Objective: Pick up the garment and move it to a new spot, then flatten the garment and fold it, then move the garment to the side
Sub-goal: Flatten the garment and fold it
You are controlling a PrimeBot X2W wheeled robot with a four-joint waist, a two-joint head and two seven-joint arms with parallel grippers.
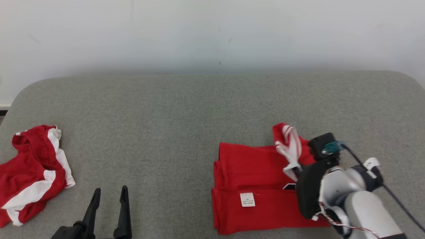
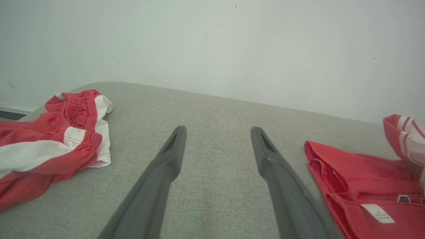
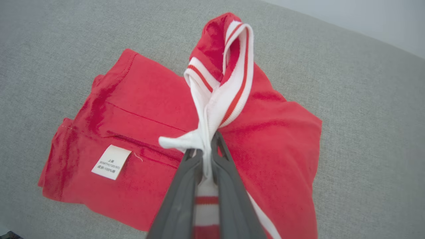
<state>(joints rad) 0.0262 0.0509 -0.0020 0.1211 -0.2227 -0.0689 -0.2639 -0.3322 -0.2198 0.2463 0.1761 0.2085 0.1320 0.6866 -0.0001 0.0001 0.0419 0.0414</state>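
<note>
1. Shorts [image 1: 33, 172]: one pair, red and white, crumpled, well to the left of the left gripper [image 1: 108, 212].
2. Left gripper: one, fingers spread wide and holding nothing, over bare cushion [image 1: 166, 116]. The shirt lay well to its right.
3. Shirt [image 1: 259, 186]: one, red, folded flat, just under and ahead of the right gripper [image 1: 295, 171]. Its long side ran across the fingers' line, with one tag [image 1: 247, 199] face up to their left.
4. Right gripper: one, pressed together on the shirt's striped trim [image 3: 229, 83], which stood up ahead of the tips. The right arm was far nearer, so it seemed the one to carry the shirt aside.
</note>
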